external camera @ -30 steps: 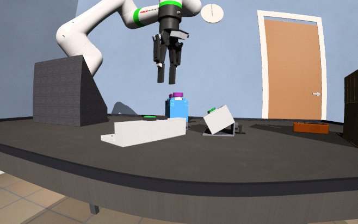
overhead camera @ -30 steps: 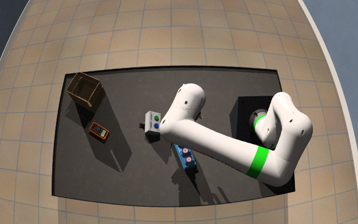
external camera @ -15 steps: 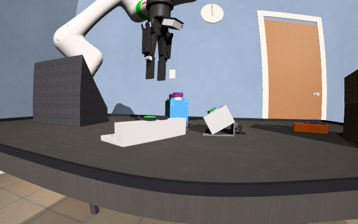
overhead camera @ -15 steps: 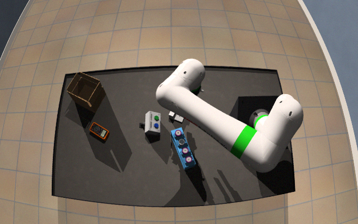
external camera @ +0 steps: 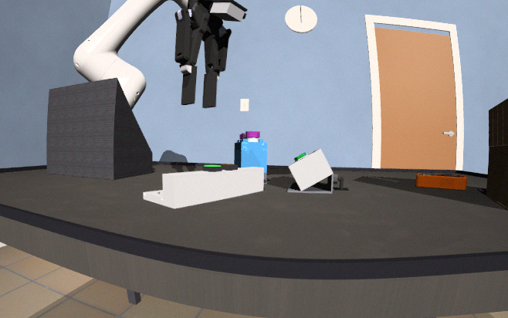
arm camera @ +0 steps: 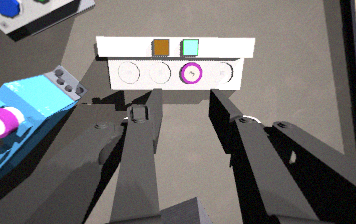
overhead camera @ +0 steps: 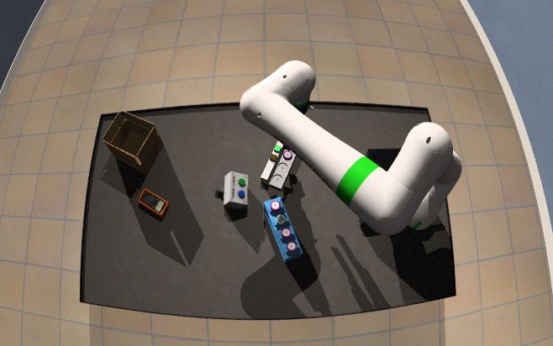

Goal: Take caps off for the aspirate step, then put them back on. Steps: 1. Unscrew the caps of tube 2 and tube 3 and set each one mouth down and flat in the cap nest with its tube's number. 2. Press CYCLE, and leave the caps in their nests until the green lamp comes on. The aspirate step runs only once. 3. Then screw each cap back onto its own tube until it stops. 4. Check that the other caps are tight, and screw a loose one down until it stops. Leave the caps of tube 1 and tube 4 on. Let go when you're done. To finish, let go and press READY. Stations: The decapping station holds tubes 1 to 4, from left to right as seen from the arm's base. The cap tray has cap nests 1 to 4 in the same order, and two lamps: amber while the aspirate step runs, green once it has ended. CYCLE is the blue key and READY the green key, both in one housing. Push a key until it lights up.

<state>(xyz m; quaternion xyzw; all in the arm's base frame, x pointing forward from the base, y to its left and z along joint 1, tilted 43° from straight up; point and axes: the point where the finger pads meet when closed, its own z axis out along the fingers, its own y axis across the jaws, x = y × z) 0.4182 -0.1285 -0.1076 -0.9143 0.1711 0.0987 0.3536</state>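
The blue decapping station point(overhead camera: 282, 228) holds several tubes. Three carry purple caps, and the second tube from the far end point(overhead camera: 281, 217) is open. The white cap tray point(overhead camera: 277, 165) holds one purple cap point(arm camera: 191, 73) mouth down in the third nest from the left in the wrist view; the other nests are empty. Its green lamp point(arm camera: 190, 47) looks bright beside the amber lamp point(arm camera: 160, 47). My gripper point(arm camera: 185, 102) hangs high above the table just in front of the tray, with its fingers apart and nothing between them. It also shows in the exterior view point(external camera: 198, 102).
The key housing point(overhead camera: 235, 189) with the green key point(overhead camera: 241, 181) and blue key point(overhead camera: 241, 193) stands left of the tray. A cardboard box point(overhead camera: 134, 140) and an orange multimeter point(overhead camera: 153, 202) sit further left. The arm's grey pedestal point(external camera: 96, 131) stands behind.
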